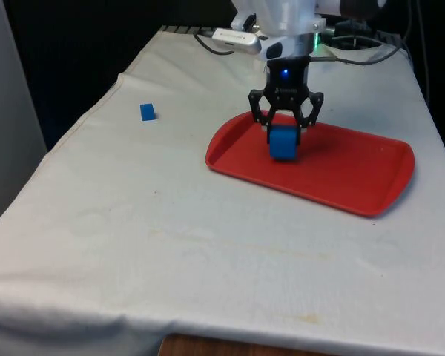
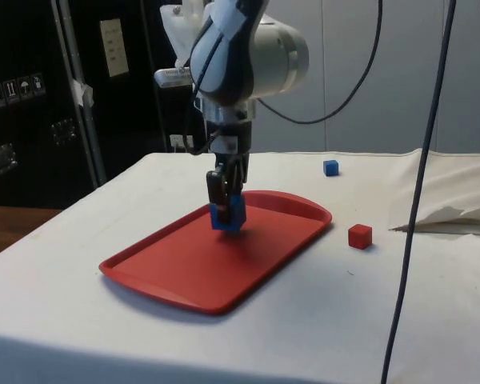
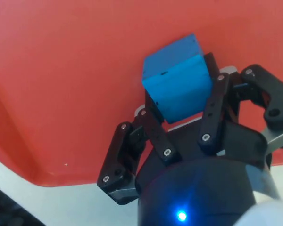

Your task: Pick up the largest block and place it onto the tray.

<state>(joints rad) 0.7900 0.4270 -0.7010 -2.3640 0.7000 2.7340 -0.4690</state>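
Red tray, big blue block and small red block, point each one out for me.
red tray (image 1: 356, 174), front view, bare floor of the tray.
big blue block (image 3: 179, 84), wrist view, its broad face.
small red block (image 2: 360, 236), side view, its front face.

Lab: cloth-draped table (image 1: 208, 245), dangling cables (image 2: 420, 184)

- The gripper (image 1: 285, 133) hangs over the red tray (image 1: 356, 182), its fingers closed on a large blue block (image 1: 284, 142) (held at the block's top).
- A small blue block (image 1: 147, 112) sits on the white cloth (image 1: 133, 222), well apart, toward the front view's left.
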